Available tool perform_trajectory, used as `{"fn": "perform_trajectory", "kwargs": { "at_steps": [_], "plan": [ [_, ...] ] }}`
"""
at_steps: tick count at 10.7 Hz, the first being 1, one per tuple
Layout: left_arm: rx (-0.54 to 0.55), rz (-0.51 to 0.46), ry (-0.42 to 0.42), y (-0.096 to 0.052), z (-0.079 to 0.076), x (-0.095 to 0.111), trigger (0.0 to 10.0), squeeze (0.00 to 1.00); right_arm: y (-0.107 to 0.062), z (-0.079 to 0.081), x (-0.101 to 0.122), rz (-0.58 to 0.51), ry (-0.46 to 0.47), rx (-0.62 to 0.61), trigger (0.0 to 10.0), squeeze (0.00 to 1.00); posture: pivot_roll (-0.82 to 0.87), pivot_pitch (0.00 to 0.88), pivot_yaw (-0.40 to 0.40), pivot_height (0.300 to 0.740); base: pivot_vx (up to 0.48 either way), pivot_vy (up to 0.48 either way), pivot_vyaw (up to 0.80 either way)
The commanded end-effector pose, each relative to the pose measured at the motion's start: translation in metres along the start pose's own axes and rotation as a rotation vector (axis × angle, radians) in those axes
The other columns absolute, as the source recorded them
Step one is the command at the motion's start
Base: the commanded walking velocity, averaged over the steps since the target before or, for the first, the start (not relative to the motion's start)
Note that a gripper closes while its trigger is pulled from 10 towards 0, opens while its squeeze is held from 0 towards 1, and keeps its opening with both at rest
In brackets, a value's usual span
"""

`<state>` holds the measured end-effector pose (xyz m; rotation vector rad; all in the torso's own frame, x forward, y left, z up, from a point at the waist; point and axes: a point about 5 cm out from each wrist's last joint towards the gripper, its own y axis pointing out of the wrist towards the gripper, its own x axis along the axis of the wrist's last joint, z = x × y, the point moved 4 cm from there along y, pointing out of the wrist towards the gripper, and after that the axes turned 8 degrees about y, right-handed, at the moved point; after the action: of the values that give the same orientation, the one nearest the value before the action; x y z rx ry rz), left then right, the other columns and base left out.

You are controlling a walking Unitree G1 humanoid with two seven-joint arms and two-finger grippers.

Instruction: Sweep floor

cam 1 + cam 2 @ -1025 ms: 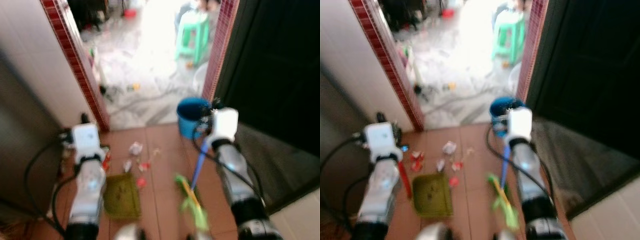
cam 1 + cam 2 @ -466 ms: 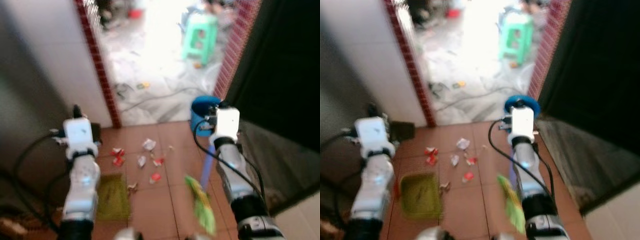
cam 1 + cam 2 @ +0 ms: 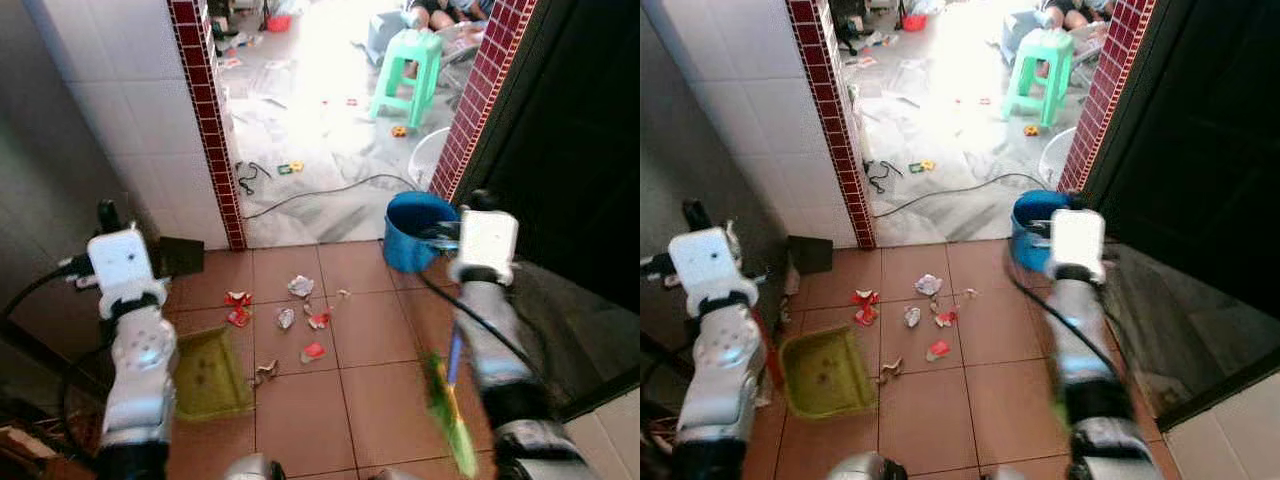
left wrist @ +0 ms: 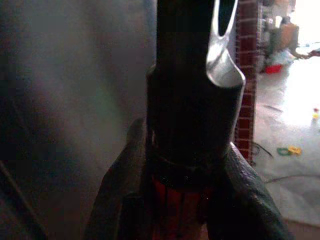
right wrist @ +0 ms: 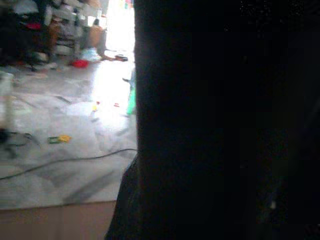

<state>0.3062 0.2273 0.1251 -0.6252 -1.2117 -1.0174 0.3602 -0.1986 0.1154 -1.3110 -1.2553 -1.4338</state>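
Terracotta square floor tiles [image 3: 360,330] lay under me, and on them, in front of a doorway framed by dark red brick-patterned pillars [image 3: 205,120], was a loose scatter of small red and white paper scraps [image 3: 290,315]. My left jaws [image 4: 192,200] were pinched on the red and black handle of a flat olive-green plastic dustpan [image 3: 208,372]; in the left wrist view my black fingers [image 4: 120,195] pressed against that handle on both sides. The dustpan rested on the tiles just beside my left arm [image 3: 135,340], on the near left of the scraps and apart from most of them, with one curled brownish scrap [image 3: 265,371] close by its edge. My right arm [image 3: 480,300] was raised at the right of the doorway, blurred. Below it hung a broom with a blue stick and bright green bristles [image 3: 448,405], its head near the tiles at the lower right, well apart from the scraps. The right wrist view was mostly dark, so I could not tell how my right jaws stood. A round blue plastic bucket [image 3: 415,228] sat at the threshold just behind my right wrist. Beyond it the pale marbled floor [image 3: 320,130] was brightly lit, with a mint-green plastic stool [image 3: 408,75], a black cable [image 3: 320,190] and small bits of litter.
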Motion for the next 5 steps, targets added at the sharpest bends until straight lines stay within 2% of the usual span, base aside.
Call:
{"fn": "perform_trajectory", "kwargs": {
  "at_steps": [1, 3, 5],
  "plan": [
    [-0.028, -0.075, -0.028, 0.0, 0.0, 0.022, 10.0, 0.0, -0.002, 0.005, 0.012, -0.042, 0.071, 0.016, 10.0, 0.0, -0.01, 0.0, 0.047, 0.74, 0.0, 0.0, 0.0],
    [-0.076, -0.048, 0.012, -0.027, 0.017, 0.012, 10.0, 0.0, -0.037, 0.002, 0.016, -0.032, 0.13, 0.072, 10.0, 0.0, -0.03, 0.0, 0.045, 0.74, 0.0, 0.0, 0.0],
    [-0.1, -0.013, 0.03, -0.045, 0.029, 0.004, 10.0, 0.0, -0.055, -0.006, 0.02, -0.014, 0.161, 0.09, 10.0, 0.0, -0.02, 0.0, 0.031, 0.74, 0.0, 0.0, 0.0]
  ]
}}
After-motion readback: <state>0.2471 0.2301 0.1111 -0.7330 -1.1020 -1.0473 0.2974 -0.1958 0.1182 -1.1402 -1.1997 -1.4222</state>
